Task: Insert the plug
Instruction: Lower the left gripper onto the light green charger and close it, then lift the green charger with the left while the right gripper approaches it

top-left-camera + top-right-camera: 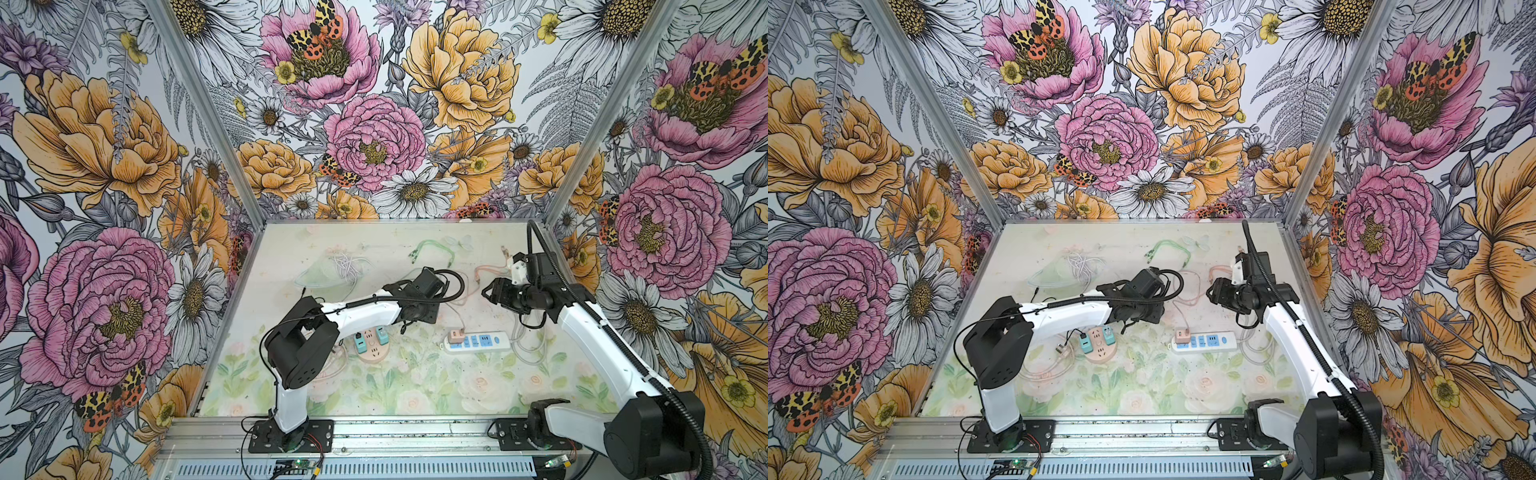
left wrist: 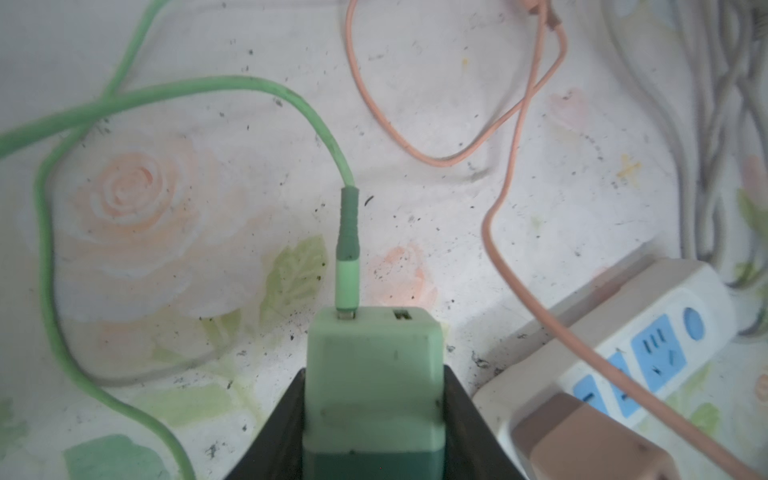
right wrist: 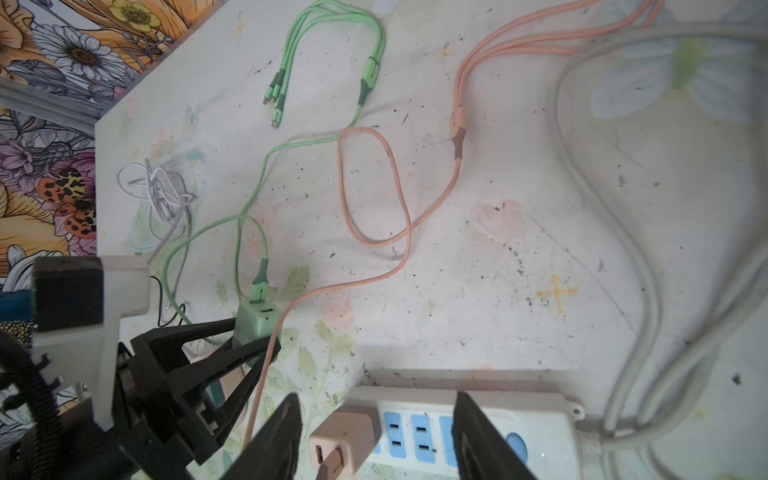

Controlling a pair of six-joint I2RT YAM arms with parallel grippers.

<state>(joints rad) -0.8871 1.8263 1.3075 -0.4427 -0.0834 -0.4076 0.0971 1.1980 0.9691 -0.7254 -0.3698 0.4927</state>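
My left gripper (image 3: 254, 338) is clamped on the green adapter (image 2: 370, 365), with the green cable (image 2: 291, 95) seated in one of its two ports. The white power strip (image 3: 540, 419) lies near and carries a pink adapter (image 3: 345, 440) at one end. The pink cable (image 2: 498, 232) trails between the two. My right gripper (image 3: 376, 428) hangs above the strip, jaws spread, empty.

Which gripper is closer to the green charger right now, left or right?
Left. The left gripper clamps the green charger between its fingers; the right gripper hangs apart from it, open above the white power strip.
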